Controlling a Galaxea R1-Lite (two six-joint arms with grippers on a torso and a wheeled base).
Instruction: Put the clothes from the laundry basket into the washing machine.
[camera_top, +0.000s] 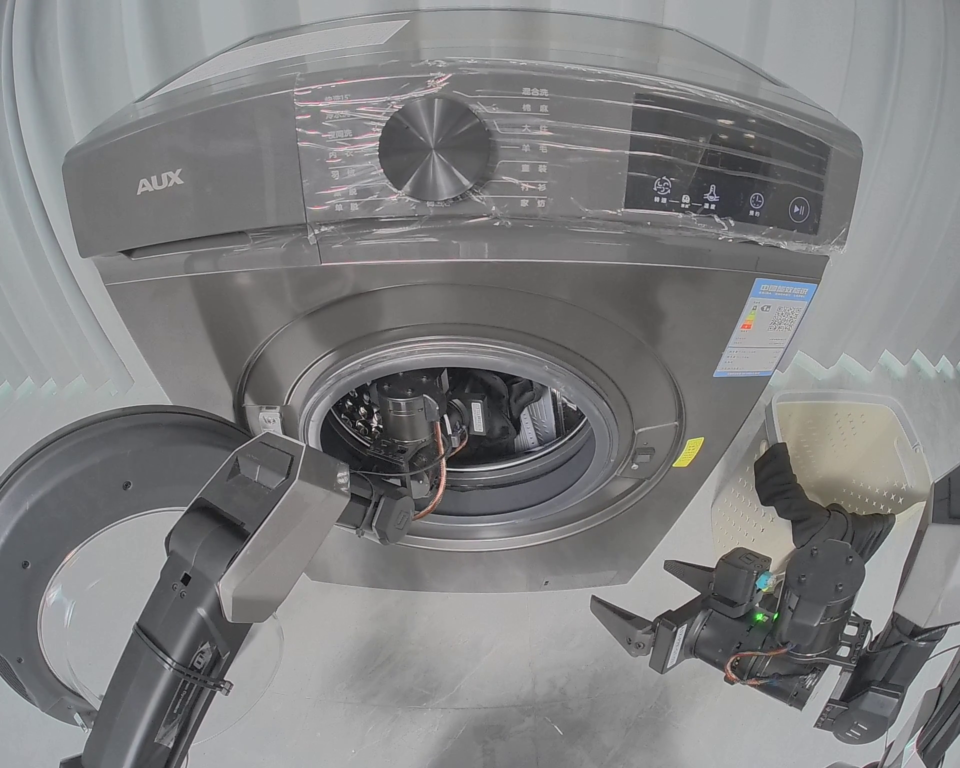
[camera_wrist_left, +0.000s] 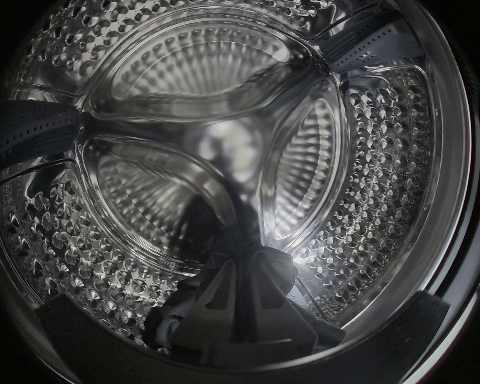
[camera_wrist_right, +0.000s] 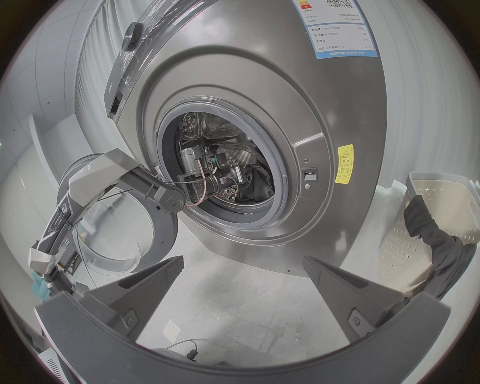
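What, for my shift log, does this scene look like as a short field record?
door: open, swung to the robot's left
left gripper: inside the drum, shut on dark garment
right gripper: open, empty, low before the washing machine
laundry basket: right of machine, second garment draped over rim

The floor (camera_top: 450, 660) is pale grey and smooth. The big grey washing machine (camera_top: 480, 290) stands on it, and the cream laundry basket (camera_top: 850, 450) sits on it just beside the machine, on the robot's right. A small pale square (camera_wrist_right: 171, 331) lies flat on the floor in front of the machine.
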